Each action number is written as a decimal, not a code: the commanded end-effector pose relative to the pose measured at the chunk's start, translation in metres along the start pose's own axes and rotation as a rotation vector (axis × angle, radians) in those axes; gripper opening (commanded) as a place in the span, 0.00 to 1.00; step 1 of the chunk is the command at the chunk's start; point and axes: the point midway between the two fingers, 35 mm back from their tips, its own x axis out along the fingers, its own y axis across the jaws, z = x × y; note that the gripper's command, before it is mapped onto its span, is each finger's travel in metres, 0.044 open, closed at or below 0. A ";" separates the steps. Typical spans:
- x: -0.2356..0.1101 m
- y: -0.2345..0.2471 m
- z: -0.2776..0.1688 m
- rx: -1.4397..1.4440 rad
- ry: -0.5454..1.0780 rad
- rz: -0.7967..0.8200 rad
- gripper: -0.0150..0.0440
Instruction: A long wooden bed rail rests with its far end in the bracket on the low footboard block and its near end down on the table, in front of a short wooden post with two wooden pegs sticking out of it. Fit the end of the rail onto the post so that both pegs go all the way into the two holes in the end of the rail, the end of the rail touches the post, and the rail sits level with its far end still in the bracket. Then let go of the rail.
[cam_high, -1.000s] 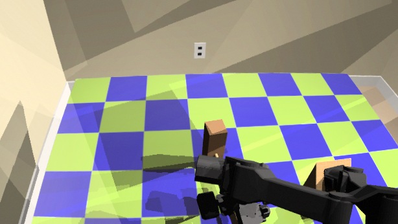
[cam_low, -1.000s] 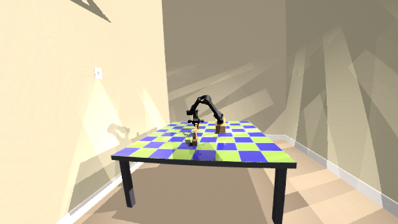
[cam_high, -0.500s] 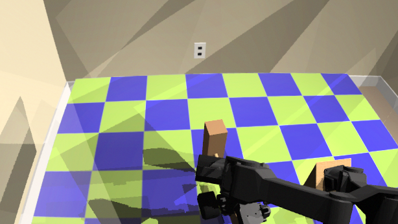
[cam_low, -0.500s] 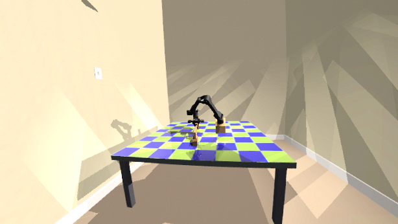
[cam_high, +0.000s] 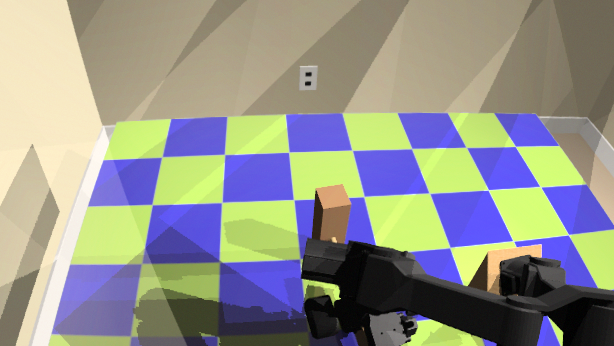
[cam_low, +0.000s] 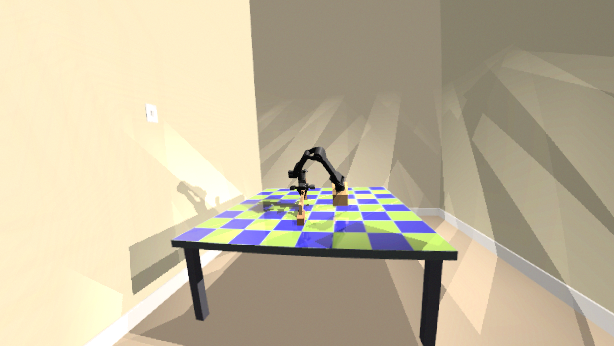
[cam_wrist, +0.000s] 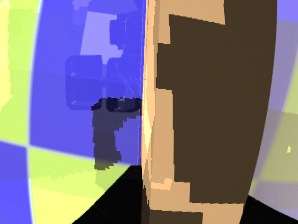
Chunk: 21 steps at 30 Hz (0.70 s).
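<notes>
the gripper (cam_high: 385, 327) is pinching the rail (cam_wrist: 200, 110) near its end, just short of the post (cam_high: 332, 210); the rail's long axis runs away from the post toward the footboard block (cam_high: 492, 270); the pegs, i judge, lie straight ahead.

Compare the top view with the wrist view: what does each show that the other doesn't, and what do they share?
Only the top view shows the upright wooden post with a peg just visible at its lower front, the wooden block under the arm's base, and the wall outlet. The rail is hidden beneath the arm there.

Only the wrist view shows the wooden rail close up, running through the frame, patched with shadow; the claw is clamped on it, though its fingers are not clearly visible.

Both show the blue and green checkered table top.
</notes>
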 end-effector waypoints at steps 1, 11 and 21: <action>-0.002 -0.001 -0.003 -0.002 0.002 -0.007 0.25; -0.004 -0.001 -0.005 -0.002 0.002 -0.007 0.25; -0.004 -0.002 -0.008 -0.002 0.003 -0.007 0.25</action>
